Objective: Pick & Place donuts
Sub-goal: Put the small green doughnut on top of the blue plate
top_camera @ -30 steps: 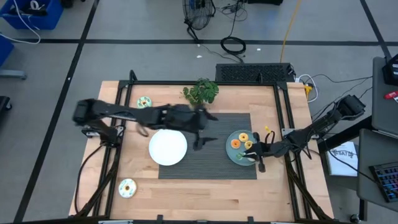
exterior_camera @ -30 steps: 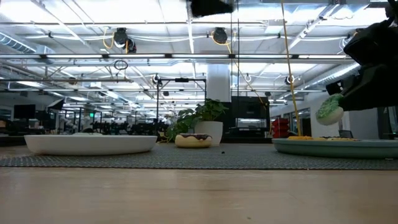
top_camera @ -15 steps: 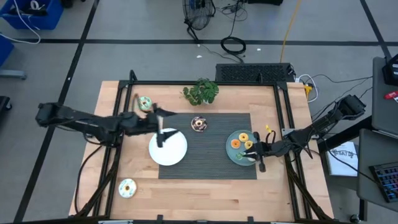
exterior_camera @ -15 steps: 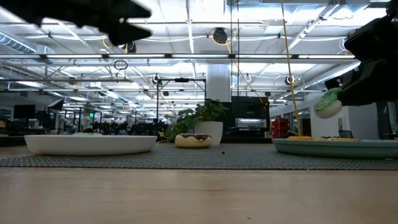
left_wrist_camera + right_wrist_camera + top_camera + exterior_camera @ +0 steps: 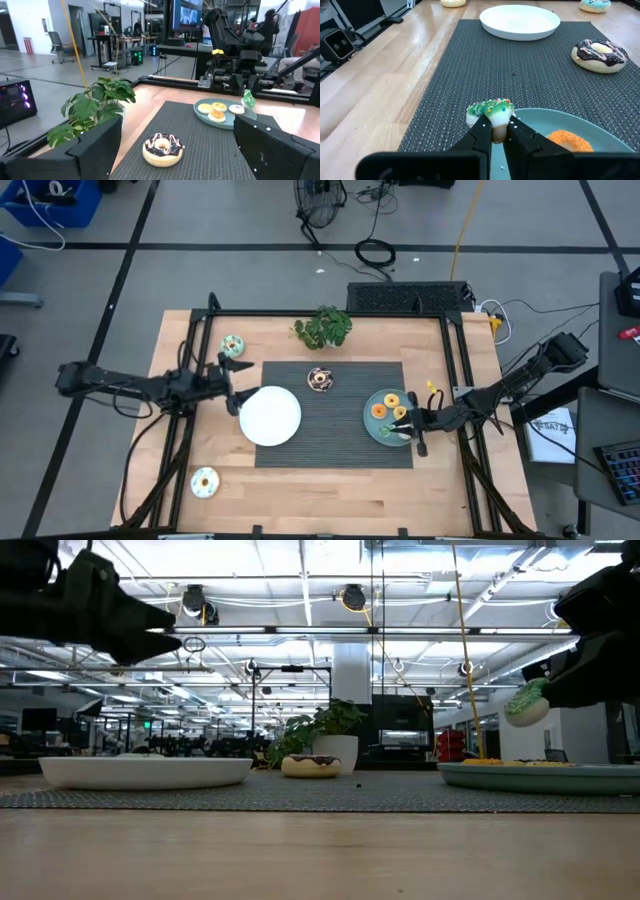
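Observation:
A chocolate donut lies flat on the dark mat and also shows in the left wrist view. My left gripper is open, off the mat's left edge beside the white plate. My right gripper is shut on a green donut over the teal plate. Yellow, orange and pink donuts lie on that plate. A mint donut and a yellowish donut rest on bare wood on the table's left side. My right gripper pinches the green donut by its pale lower rim between the two fingertips. The fingers come slanting down from the table's right side. The donut stands tilted on edge, icing uppermost, lifted clear above the teal plate's rim.
A potted green plant stands at the far edge behind the mat. The white plate sits on the mat's left end, the teal plate on its right end. Bare wood shows along the near edge.
My left arm has drawn back from the mat's middle, by the chocolate donut, toward the table's left edge, passing over the white plate. The chocolate donut now lies uncovered on the mat. My right gripper has stayed over the teal plate with the green donut.

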`<state>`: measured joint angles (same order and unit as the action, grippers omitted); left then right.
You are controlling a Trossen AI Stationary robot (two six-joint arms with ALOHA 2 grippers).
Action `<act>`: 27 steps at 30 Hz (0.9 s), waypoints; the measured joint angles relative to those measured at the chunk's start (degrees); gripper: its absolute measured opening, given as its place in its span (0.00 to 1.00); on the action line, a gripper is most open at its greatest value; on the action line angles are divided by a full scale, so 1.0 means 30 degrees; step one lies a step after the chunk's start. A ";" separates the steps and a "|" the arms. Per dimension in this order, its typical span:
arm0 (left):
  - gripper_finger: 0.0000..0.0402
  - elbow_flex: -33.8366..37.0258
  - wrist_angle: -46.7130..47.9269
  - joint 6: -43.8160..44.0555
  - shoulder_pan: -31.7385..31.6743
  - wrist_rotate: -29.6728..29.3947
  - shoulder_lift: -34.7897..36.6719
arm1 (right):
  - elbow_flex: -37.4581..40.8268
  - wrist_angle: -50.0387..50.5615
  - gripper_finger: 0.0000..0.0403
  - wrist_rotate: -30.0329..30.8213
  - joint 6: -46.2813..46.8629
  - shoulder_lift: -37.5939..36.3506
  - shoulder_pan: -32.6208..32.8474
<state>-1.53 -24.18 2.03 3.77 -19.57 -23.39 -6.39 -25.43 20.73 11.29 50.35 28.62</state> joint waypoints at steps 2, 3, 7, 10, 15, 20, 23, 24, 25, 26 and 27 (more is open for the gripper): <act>0.94 0.0316 0.0804 0.0054 0.0000 -0.0015 0.0800 | 0.0000 -0.0005 0.06 -0.0006 0.0000 0.0000 0.0000; 0.94 0.0316 0.1253 0.0080 0.0000 -0.0015 0.1147 | 0.0000 -0.0003 0.06 -0.0008 0.0000 0.0000 0.0000; 0.94 0.0316 0.2821 0.0490 -0.0015 -0.0589 0.1755 | 0.0000 -0.0007 0.06 -0.0523 -0.0024 0.0000 -0.0007; 0.94 0.0316 0.3598 0.0958 -0.0015 -0.1523 0.1678 | 0.0000 0.0001 0.06 -0.1342 -0.0074 0.0000 -0.0007; 0.94 0.0316 0.4616 0.1291 -0.0015 -0.1829 0.1541 | 0.0000 0.0152 0.06 -0.1487 -0.0048 0.0009 -0.0007; 0.94 0.0316 0.4683 0.1417 -0.0015 -0.1829 0.1544 | 0.0000 0.0119 0.06 -0.1429 -0.0066 0.0377 -0.0007; 0.94 0.0316 0.4691 0.1323 -0.0015 -0.1829 0.1536 | 0.0000 -0.0141 0.06 -0.1421 -0.0015 0.0895 -0.0007; 0.94 0.0316 0.4691 0.1323 -0.0015 -0.1829 0.1536 | 0.0000 -0.0419 0.06 -0.1414 -0.0007 0.1110 -0.0007; 0.94 0.0316 0.4691 0.1348 -0.0015 -0.1827 0.1536 | 0.0000 -0.0776 0.06 -0.1414 -0.0007 0.1363 -0.0007; 0.94 0.0316 0.4688 0.1376 -0.0015 -0.1829 0.1536 | 0.0000 -0.1244 0.06 -0.1414 -0.0008 0.1644 -0.0007; 0.94 0.0316 0.4685 0.1381 -0.0015 -0.1827 0.1536 | -0.0007 -0.1722 0.06 -0.1414 -0.0022 0.1952 -0.0007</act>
<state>-0.58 -10.12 6.17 3.73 -25.05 -18.79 -6.41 -30.60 16.49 11.22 56.20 28.60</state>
